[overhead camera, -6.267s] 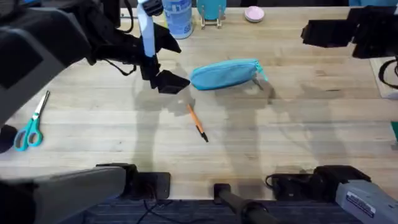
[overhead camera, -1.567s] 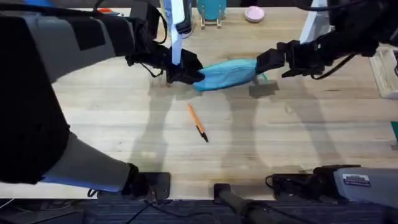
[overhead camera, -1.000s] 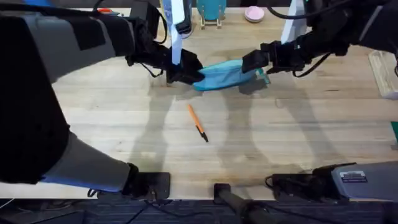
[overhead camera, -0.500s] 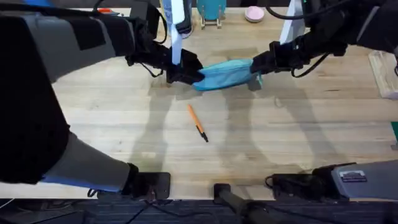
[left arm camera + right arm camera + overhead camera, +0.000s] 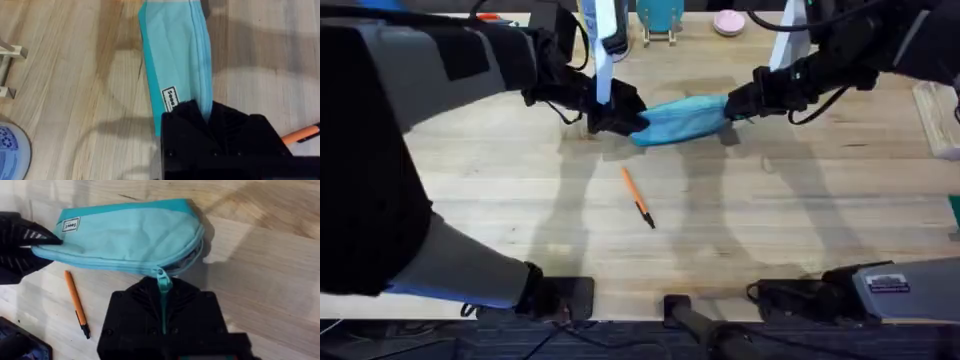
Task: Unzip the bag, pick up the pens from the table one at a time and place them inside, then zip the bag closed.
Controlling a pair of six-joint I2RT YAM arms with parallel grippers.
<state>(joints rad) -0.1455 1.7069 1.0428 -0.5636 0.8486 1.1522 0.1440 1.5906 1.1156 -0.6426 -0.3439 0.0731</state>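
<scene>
My left gripper (image 5: 620, 117) is clamped on the left end of the turquoise pencil pouch (image 5: 680, 118). My right gripper (image 5: 735, 103) pinches its zipper pull tab (image 5: 163, 287) at the partly opened right end. The orange pen (image 5: 637, 197) lies on the wooden table (image 5: 770, 220) nearby.

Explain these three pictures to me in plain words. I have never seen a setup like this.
Two robot arms work at a wooden table. One picture looks down from above; the other two come from small cameras on each arm's wrist. The left gripper pinches one end of a light-blue bag. The right gripper is at the other end, closed on the zipper pull tab, and the zipper is slightly open there. An orange pen lies on the table in front of the bag, waiting to be put inside.
</scene>
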